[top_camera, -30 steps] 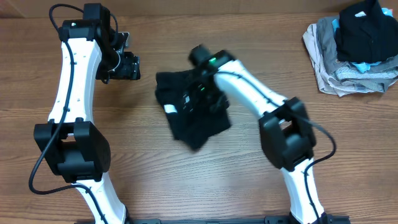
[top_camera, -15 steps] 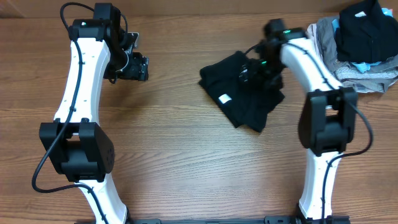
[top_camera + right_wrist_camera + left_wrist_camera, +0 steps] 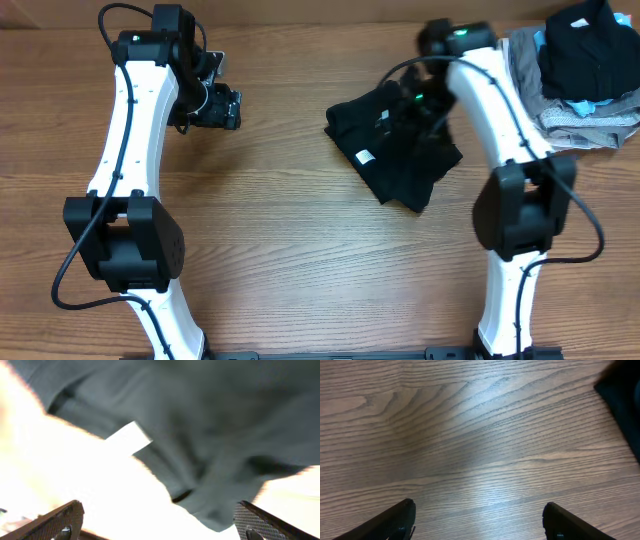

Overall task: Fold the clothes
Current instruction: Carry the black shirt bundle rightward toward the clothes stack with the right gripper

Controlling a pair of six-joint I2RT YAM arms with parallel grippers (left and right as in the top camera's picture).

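- Wood-grain table (image 3: 300,260) fills every view; no wall or floor shows, so you get nothing on the room beyond the tabletop.
- Surface is bare brown laminate apart from the cloth items. It blows out to white glare in the right wrist view.
- Black T-shirt (image 3: 395,165) lies on the table, upper centre-right of the overhead frame, under the right arm's forearm.
- White neck label (image 3: 364,157) faces up near the shirt's left edge.
- The shirt reads as a compact, doubled-over bundle with uneven edges and a loose corner at the bottom, not a flat, tidy rectangle.
- My read: the folding is rough at best. You still have to square it up and probably move it to the stack.
- Pile of folded garments (image 3: 575,105), grey, beige and light blue, sits at the upper right of the overhead frame with a black garment (image 3: 590,50) on top. It lies well apart from the shirt.
- Right gripper (image 3: 160,527) hangs over the shirt with its fingers spread wide and no cloth between them.
- Left gripper (image 3: 479,522) is at the upper left of the overhead frame, spread wide over bare wood and holding nothing. A corner of the shirt shows at the upper right of its view.
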